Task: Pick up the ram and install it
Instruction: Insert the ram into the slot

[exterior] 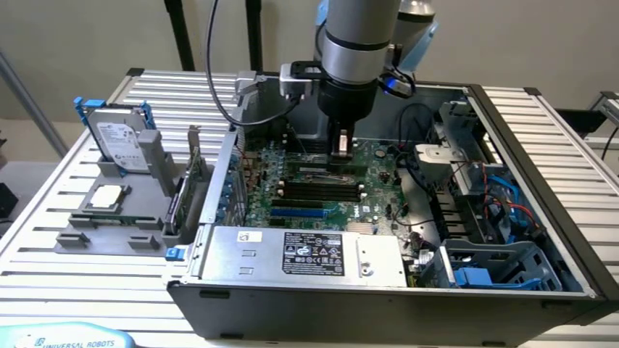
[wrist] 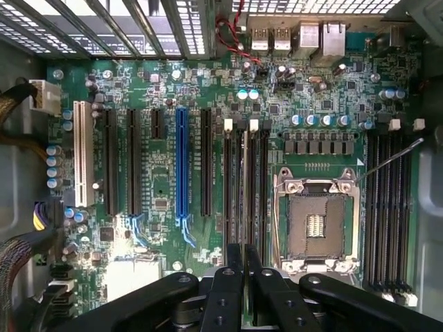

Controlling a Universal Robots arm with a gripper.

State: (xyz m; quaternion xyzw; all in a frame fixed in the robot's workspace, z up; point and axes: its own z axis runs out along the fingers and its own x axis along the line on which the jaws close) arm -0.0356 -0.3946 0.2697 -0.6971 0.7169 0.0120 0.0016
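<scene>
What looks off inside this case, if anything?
The CPU socket is empty with bare contacts, and its thin metal lever stands unlatched, slanting over the neighbouring black memory slots. Nothing else looks askew: the fingers grip the ram edge-on, in line with a slot.

Arm [exterior: 360, 36] upright, wrist pointing straight down. Gripper [exterior: 343, 148] low, its two dark fingers [wrist: 232, 277] nearly together, pinching the thin ram [wrist: 243, 200] edge-on.

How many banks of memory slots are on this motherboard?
2. One bank lies beside the processor socket, nearest the end effector; the other lies on the socket's opposite side.
</scene>
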